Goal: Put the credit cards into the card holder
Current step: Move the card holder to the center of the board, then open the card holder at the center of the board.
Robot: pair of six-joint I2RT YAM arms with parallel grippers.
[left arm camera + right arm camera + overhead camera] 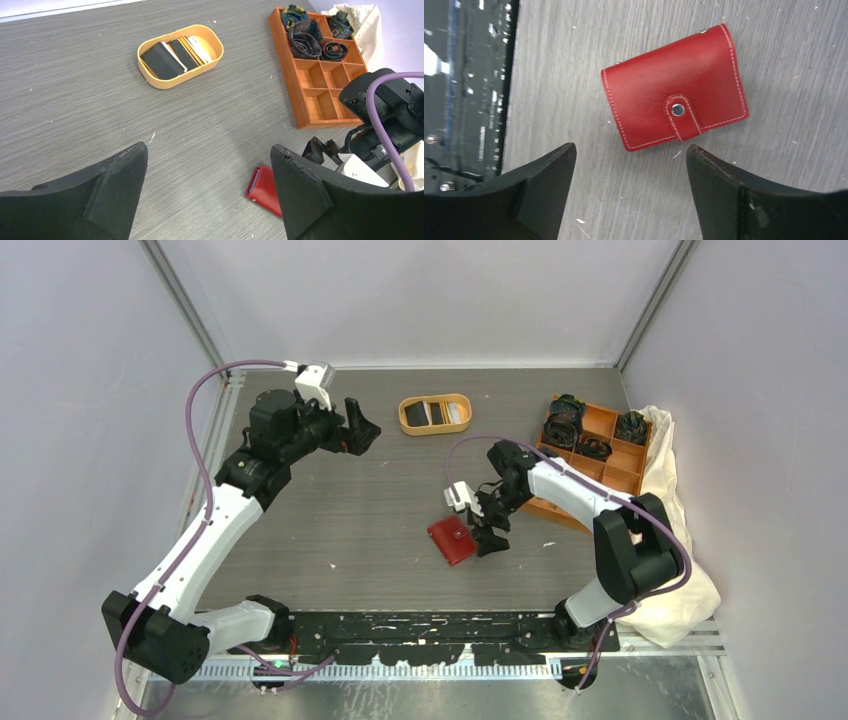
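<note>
The red card holder (452,540) lies shut on the table, its clasp tab snapped; it shows in the right wrist view (674,107) and partly in the left wrist view (265,190). The credit cards (428,414), mostly black, stand in the orange oval tray (435,427), also in the left wrist view (175,55). My right gripper (490,538) is open and empty, just right of the card holder, its jaws apart (631,155). My left gripper (362,430) is open and empty, up high, left of the tray (210,150).
An orange compartment box (595,450) with black coiled bands stands at the back right, also in the left wrist view (320,75). A cream cloth (680,500) lies along the right edge. The black base rail (420,625) runs along the near edge.
</note>
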